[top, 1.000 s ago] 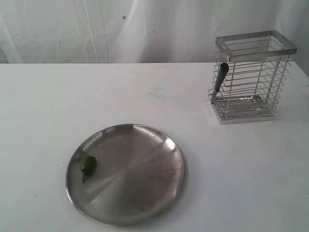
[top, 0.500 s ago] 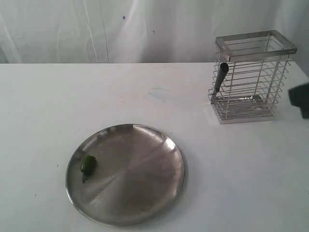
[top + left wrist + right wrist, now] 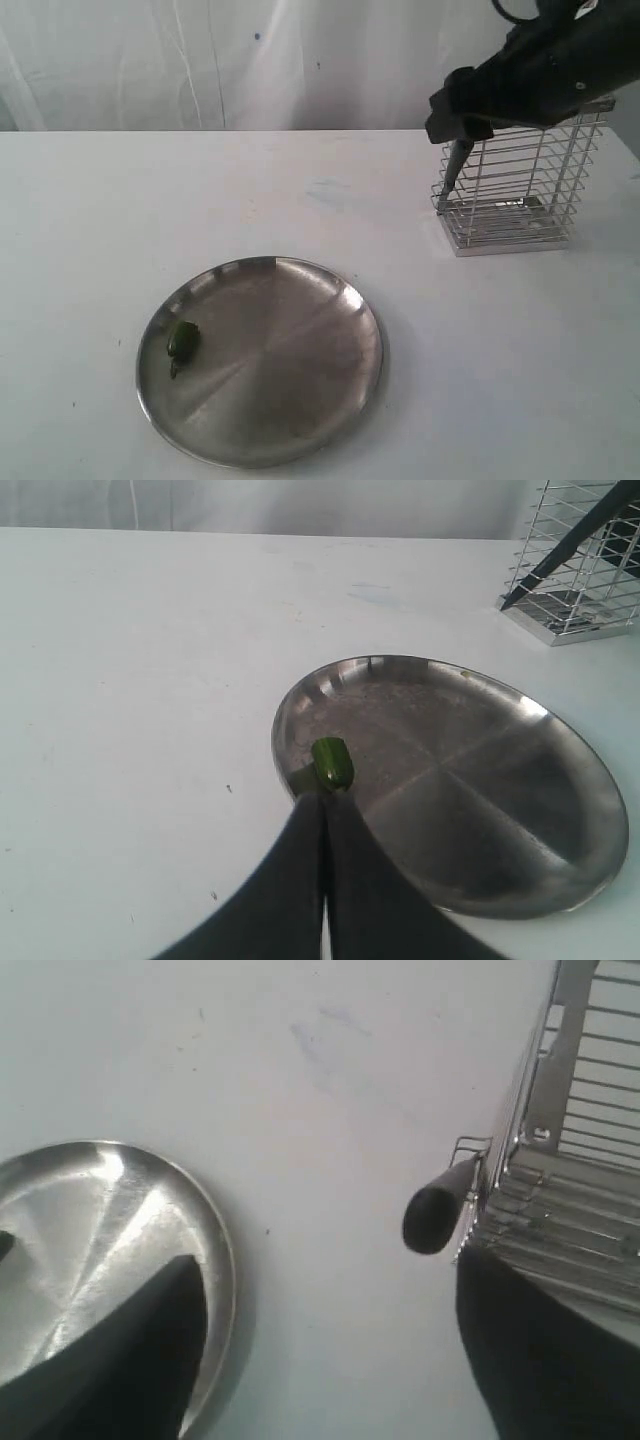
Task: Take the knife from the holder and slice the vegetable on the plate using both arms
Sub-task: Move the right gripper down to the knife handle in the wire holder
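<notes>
One wide-apart, empty right end effector (image 3: 328, 1260)

Knife (image 3: 452, 172) aslant at holder (image 3: 507, 236) (handle up)

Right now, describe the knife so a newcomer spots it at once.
Find the tall wire holder at the right of the white table in the exterior view. A slim knife leans slanted at its left corner. It is the only dark piece among silver wires.
</notes>
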Robot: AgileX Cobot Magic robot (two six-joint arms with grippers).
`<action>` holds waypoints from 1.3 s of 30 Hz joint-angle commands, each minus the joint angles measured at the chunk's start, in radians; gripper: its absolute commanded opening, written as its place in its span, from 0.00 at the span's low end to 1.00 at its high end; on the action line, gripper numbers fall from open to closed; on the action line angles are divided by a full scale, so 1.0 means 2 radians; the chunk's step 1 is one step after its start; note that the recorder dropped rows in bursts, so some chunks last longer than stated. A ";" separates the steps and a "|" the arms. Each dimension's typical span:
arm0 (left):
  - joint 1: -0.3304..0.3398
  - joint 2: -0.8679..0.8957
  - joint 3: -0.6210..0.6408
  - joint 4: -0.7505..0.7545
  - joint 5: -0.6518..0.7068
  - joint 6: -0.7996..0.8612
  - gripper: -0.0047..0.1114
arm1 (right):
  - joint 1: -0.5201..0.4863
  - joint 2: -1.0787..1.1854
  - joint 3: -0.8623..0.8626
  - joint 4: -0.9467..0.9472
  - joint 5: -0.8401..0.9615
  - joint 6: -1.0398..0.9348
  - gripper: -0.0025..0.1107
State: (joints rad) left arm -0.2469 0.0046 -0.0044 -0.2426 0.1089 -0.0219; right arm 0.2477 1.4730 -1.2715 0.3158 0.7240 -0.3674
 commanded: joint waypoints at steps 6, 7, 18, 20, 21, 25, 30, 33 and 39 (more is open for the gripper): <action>0.001 -0.002 0.002 -0.006 -0.002 0.000 0.04 | 0.002 0.062 -0.052 -0.095 0.022 0.056 0.59; 0.001 -0.002 0.002 -0.006 -0.002 0.000 0.04 | 0.006 0.064 -0.052 -0.096 0.020 0.056 0.58; 0.001 -0.002 0.002 -0.006 -0.002 0.000 0.04 | 0.030 0.099 -0.052 -0.152 -0.009 0.116 0.57; 0.001 -0.002 0.002 -0.006 -0.002 0.000 0.04 | 0.030 0.101 -0.052 -0.158 -0.016 0.121 0.57; 0.001 -0.002 0.002 -0.006 -0.002 0.000 0.04 | 0.030 0.102 -0.052 -0.158 -0.020 0.121 0.57; 0.001 -0.002 0.002 -0.006 -0.002 0.000 0.04 | 0.030 0.103 -0.052 -0.158 -0.031 0.121 0.57; 0.001 -0.002 0.002 -0.006 -0.002 0.000 0.04 | 0.030 0.115 -0.052 -0.158 -0.034 0.121 0.57; 0.001 -0.002 0.002 -0.006 -0.002 0.000 0.04 | 0.030 0.130 -0.052 -0.158 -0.043 0.131 0.55; 0.001 -0.002 0.002 -0.006 -0.002 0.000 0.04 | 0.030 0.132 -0.059 -0.158 -0.065 0.133 0.52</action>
State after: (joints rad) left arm -0.2469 0.0046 -0.0044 -0.2426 0.1089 -0.0219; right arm 0.3071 1.7392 -1.3770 0.0000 0.6191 -0.1080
